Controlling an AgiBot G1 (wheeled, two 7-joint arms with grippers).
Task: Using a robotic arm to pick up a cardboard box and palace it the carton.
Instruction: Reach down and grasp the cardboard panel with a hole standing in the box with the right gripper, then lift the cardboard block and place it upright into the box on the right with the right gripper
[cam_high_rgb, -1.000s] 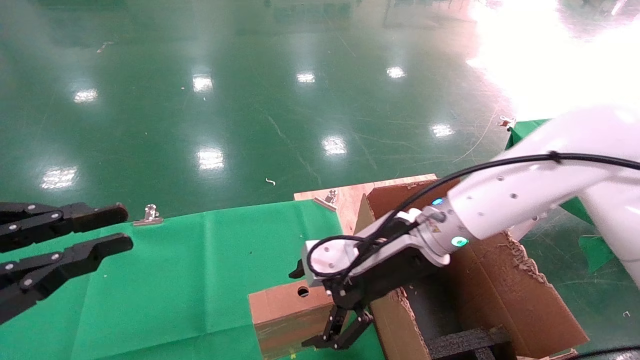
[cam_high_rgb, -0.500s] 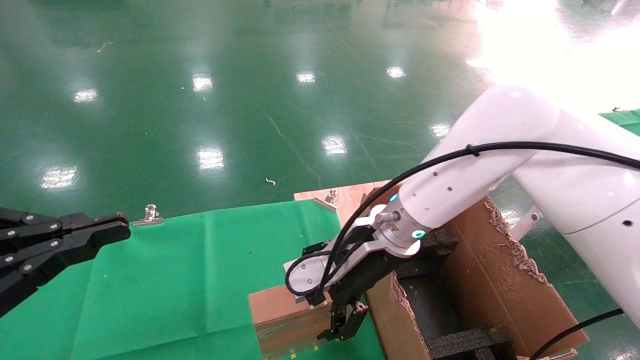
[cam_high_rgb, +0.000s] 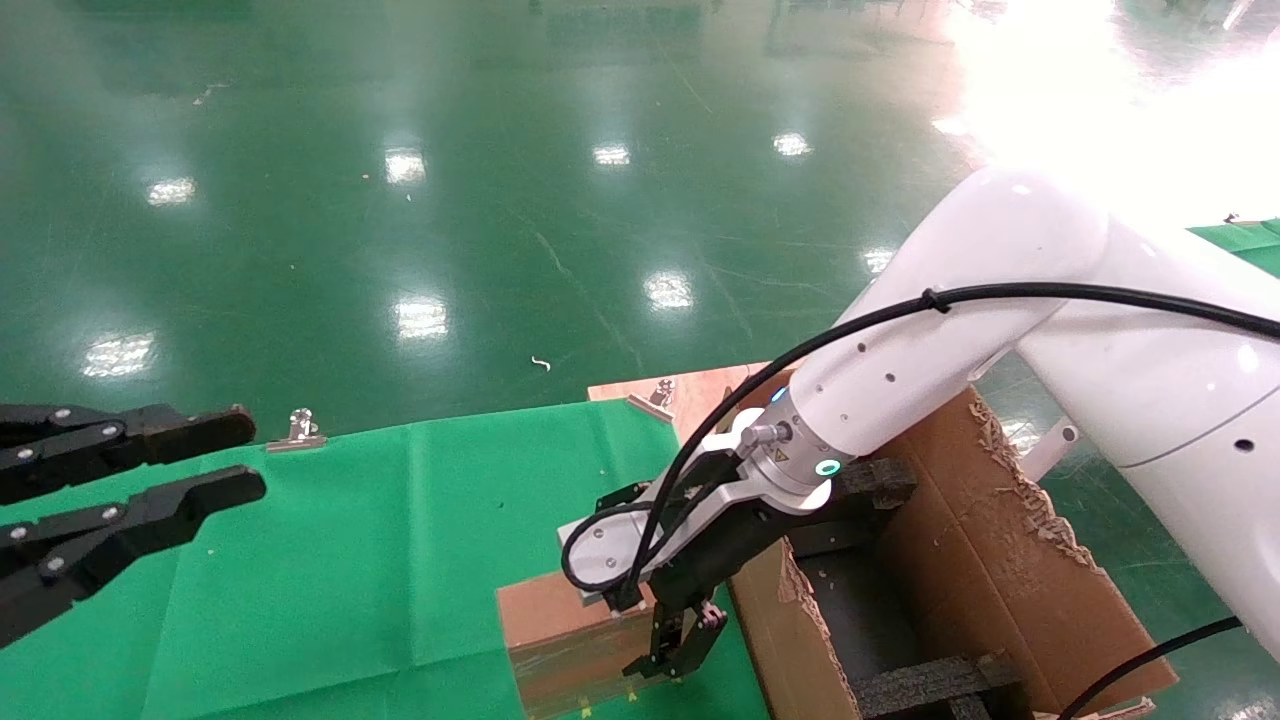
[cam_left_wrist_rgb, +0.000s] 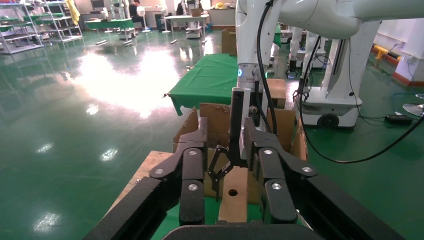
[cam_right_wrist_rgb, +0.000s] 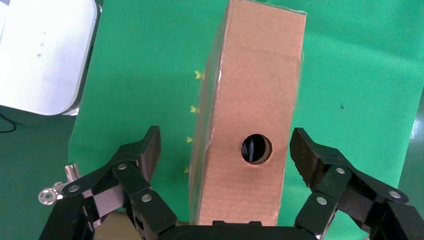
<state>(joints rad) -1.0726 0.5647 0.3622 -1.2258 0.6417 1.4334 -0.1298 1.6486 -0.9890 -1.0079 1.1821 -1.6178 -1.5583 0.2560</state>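
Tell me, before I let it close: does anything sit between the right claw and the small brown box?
Nothing visible does. The right claw is open, its fingers apart from either side of the small flat brown cardboard box, with only green cloth showing in the gaps.

- Glossy green floor (cam_high_rgb: 420, 200), dotted with reflections of ceiling lights.
- Strong white glare (cam_high_rgb: 1080, 90) at far right.
- Green cloth (cam_high_rgb: 380, 560) over table, clipped at its edge.
- Distant shelving (cam_left_wrist_rgb: 30, 25) and green-covered tables (cam_left_wrist_rgb: 107, 23).
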